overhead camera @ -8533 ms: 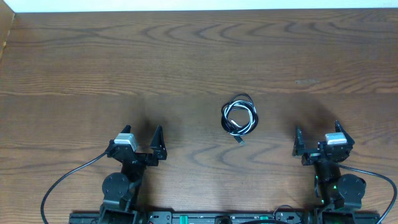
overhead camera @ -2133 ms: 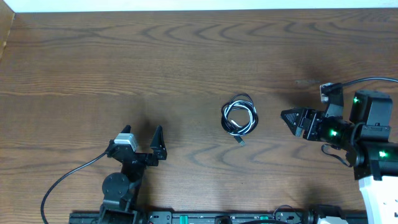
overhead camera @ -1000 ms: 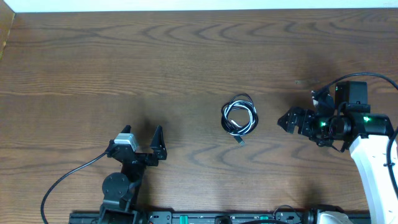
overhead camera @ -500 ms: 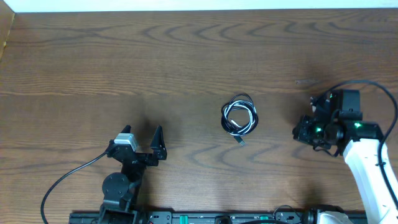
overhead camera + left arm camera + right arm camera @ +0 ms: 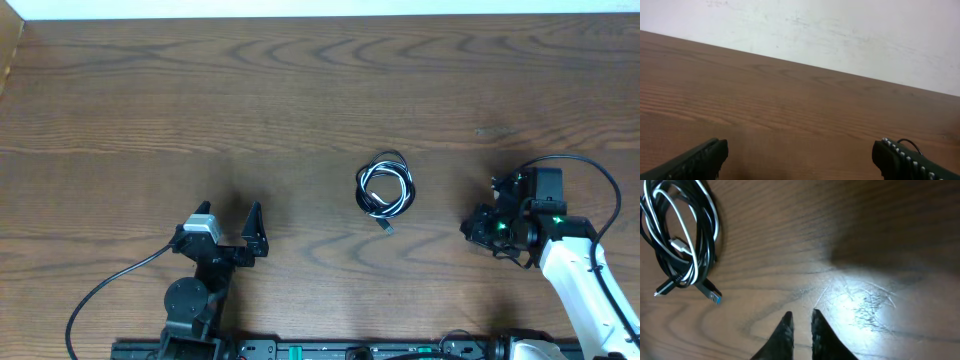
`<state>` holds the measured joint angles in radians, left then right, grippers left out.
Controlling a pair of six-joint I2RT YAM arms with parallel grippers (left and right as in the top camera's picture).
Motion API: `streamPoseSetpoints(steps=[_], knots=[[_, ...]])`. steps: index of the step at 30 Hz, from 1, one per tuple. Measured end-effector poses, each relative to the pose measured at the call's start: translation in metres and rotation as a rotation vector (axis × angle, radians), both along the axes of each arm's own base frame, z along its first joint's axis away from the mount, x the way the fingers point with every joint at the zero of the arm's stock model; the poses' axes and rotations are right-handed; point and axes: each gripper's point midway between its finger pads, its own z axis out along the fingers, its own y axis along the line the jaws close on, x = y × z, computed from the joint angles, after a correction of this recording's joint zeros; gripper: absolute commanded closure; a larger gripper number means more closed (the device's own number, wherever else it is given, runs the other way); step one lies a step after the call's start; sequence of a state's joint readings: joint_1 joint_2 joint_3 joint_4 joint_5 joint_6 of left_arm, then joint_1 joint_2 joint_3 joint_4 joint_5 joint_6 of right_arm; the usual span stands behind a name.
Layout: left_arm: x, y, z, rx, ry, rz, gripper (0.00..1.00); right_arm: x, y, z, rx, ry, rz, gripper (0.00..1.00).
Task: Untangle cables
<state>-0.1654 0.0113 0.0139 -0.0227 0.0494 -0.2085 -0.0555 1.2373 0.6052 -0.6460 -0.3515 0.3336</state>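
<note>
A brown wooden table [image 5: 300, 90] fills the view. Near the middle lie the cables [image 5: 385, 189], wound in 1 small loop, black and white cords together. 2 plug ends stick out at the bottom. The left gripper [image 5: 231, 213] sits at the near edge with its 2 fingers wide apart and nothing between them. The right gripper [image 5: 468, 226] points at the cables but does not touch them. From above, its jaws are too dark to tell.
</note>
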Motion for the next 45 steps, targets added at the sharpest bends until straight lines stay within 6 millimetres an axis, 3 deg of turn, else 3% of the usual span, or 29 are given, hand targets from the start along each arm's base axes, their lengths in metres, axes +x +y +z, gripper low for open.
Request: streamPoseSetpoints(steps=[4, 12, 13, 45], knots=[[0.000, 0.000, 0.000, 0.000, 0.000, 0.000, 0.02, -0.005, 0.000, 0.002, 0.004, 0.028, -0.005, 0.68], [0.000, 0.000, 0.000, 0.000, 0.000, 0.000, 0.02, 0.022, 0.002, 0.034, 0.008, -0.065, 0.029, 0.04], [0.000, 0.000, 0.000, 0.000, 0.000, 0.000, 0.02, 0.024, 0.002, 0.035, 0.007, -0.075, 0.031, 0.01], [0.000, 0.000, 0.000, 0.000, 0.000, 0.000, 0.02, 0.027, 0.001, 0.036, -0.003, -0.095, 0.050, 0.01]])
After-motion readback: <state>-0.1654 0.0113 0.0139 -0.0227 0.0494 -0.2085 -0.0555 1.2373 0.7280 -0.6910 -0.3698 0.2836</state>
